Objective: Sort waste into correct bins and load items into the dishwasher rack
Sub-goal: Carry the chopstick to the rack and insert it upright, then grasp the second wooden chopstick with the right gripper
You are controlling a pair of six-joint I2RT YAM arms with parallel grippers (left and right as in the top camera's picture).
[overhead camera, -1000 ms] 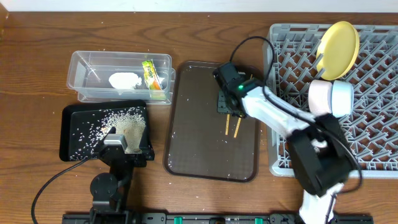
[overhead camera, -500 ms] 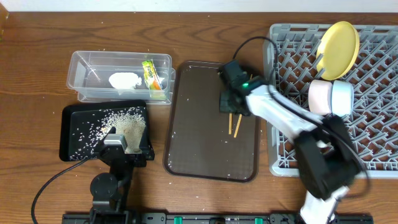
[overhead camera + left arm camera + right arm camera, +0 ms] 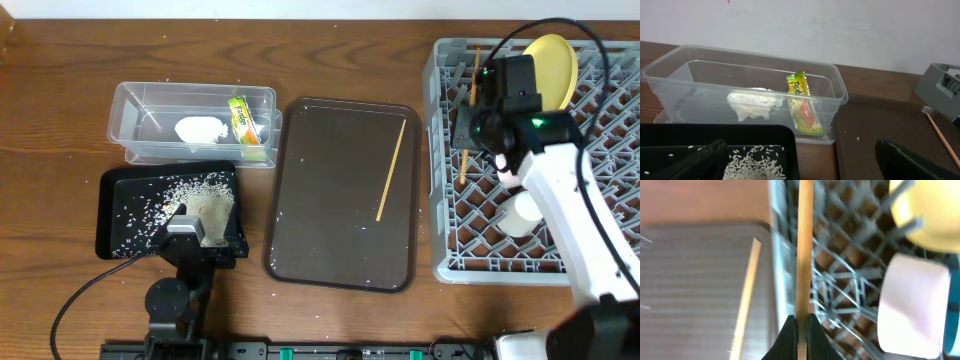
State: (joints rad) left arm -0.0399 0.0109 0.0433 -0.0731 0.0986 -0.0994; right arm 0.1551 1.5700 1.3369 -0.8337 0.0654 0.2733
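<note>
While the right gripper (image 3: 800,324) is clenching one chopstick (image 3: 805,245) over the dishwasher rack's (image 3: 600,200) left edge and the other chopstick (image 3: 391,170) is lying on the brown tray (image 3: 320,210), the thinly pinched stick is risking swivelling and falling outside.

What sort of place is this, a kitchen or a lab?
Probably a robot test bench staged as kitchen cleanup, not a real kitchen: a grey dishwasher rack sits on a wooden table near a clear tub of waste, and the right gripper, not a person, holds a chopstick at the rack.
</note>
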